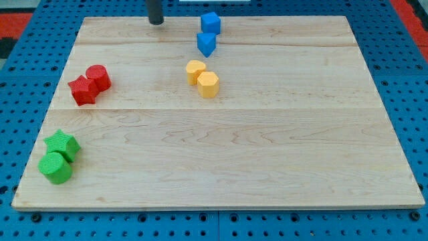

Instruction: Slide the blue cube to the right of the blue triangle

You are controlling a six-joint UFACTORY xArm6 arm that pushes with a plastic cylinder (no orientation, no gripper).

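The blue cube [210,23] sits near the view's top edge of the wooden board [267,154], a little right of centre. The blue triangle [206,44] lies just below it, almost touching. My tip [156,21] is a dark rod end at the view's top, well to the left of the blue cube and apart from both blue blocks.
Two yellow blocks [202,77] lie below the blue triangle. A red cylinder [99,76] and a red star [83,90] sit at the view's left. A green star [62,144] and a green cylinder [55,167] sit at the bottom left.
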